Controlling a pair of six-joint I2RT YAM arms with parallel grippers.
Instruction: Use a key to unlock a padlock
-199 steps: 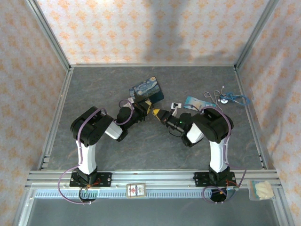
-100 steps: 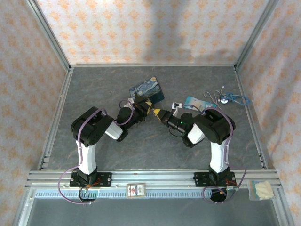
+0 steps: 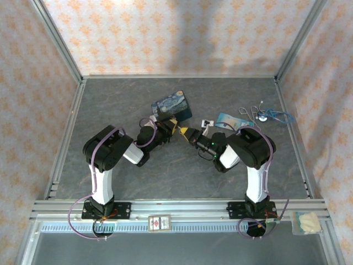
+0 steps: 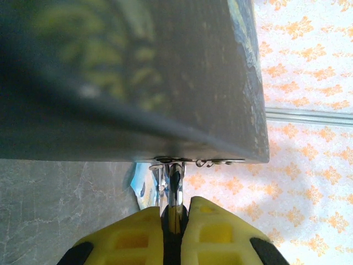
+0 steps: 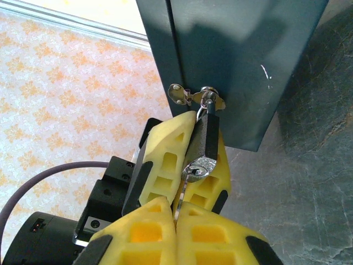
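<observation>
I see L gripper (image 4: 175, 214) jaws nearly closed, pinching padlock (image 5: 205, 138) body. R gripper (image 5: 176, 214) jaws fully closed on key (image 5: 193, 167), key meeting padlock's bottom end. Padlock dark, thin silvery shackle hooked thru clasp (image 5: 190, 96) on blue tin (image 5: 237, 55).

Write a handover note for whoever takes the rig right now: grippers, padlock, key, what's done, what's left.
Left gripper: shut on the padlock, holding its dark body right by the blue tin.
Right gripper: shut on the key, which meets the padlock's bottom end, apparently in the keyhole.
Done: both things grasped, key brought to the lock.
Left: turn the key and free the shackle, which looks hooked through the tin's clasp.
</observation>
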